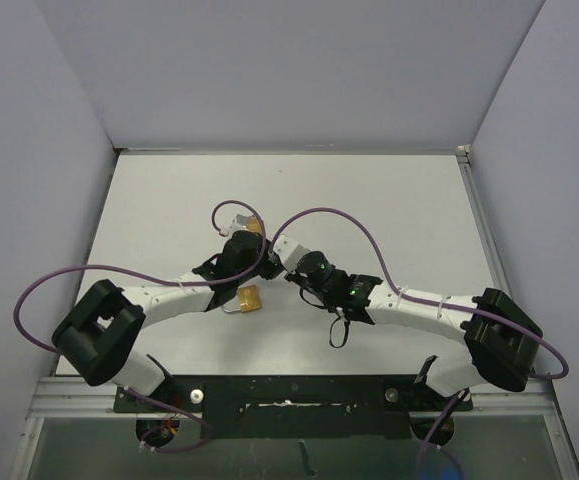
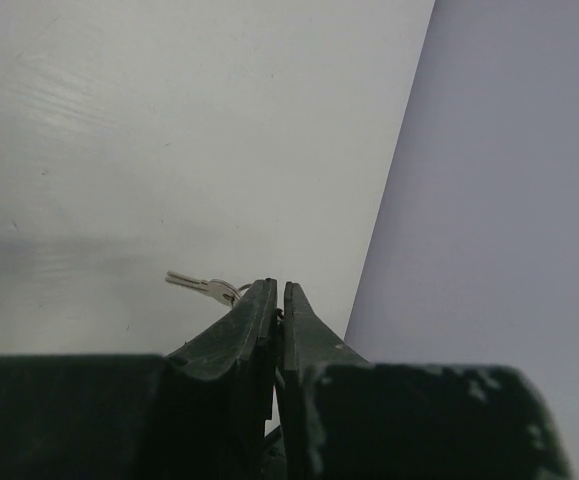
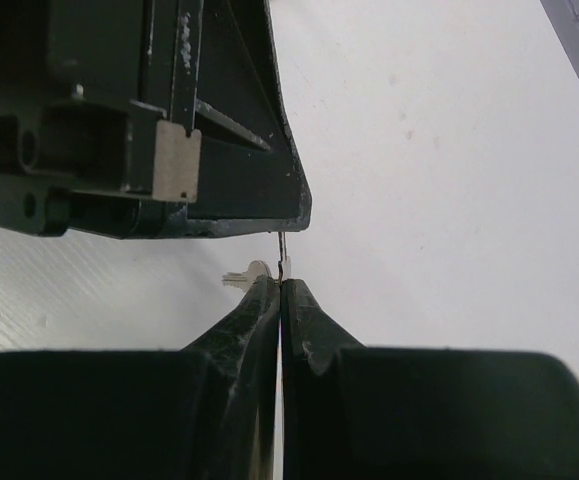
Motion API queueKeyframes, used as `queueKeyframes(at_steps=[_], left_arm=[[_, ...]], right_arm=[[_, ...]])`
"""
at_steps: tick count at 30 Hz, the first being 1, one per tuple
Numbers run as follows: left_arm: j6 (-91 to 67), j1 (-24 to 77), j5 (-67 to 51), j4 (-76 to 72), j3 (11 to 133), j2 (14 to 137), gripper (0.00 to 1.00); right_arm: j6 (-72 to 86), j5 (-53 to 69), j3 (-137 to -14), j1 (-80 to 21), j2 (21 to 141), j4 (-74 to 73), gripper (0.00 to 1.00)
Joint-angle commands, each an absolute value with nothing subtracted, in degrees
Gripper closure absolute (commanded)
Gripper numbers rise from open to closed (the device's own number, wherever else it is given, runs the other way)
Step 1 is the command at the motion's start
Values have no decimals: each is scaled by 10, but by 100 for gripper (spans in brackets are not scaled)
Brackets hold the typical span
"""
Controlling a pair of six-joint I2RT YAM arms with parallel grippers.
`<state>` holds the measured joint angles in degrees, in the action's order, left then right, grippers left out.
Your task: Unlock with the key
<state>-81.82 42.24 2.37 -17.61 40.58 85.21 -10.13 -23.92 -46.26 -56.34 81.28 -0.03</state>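
Right tool (image 3: 282, 284): jaws fully closed, pinching a thin metal strip (image 3: 284, 250) at the tips. The key (image 3: 246, 275) shows just beside them.

Left tool (image 2: 277, 290): jaws closed to a hairline, with the key projecting beside the tips. Actual grip cannot be confirmed.

Both tools meet over the middle of the worktop (image 1: 389, 210). The brass padlock (image 1: 251, 299) lies apart from them, toward the near edge, beside the left arm (image 1: 169, 298).

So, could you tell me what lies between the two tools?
A thin metal key ring with a small silver key, seen in the right wrist view.
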Motion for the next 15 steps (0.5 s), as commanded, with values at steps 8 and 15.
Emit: queueKeyframes(at_steps=[8, 15], left_arm=[[-815, 425, 10, -242, 420, 865, 100], [-811, 422, 11, -259, 396, 863, 100]], right_arm=[[-103, -273, -499, -566, 809, 23, 91], [-71, -258, -503, -551, 766, -9, 64]])
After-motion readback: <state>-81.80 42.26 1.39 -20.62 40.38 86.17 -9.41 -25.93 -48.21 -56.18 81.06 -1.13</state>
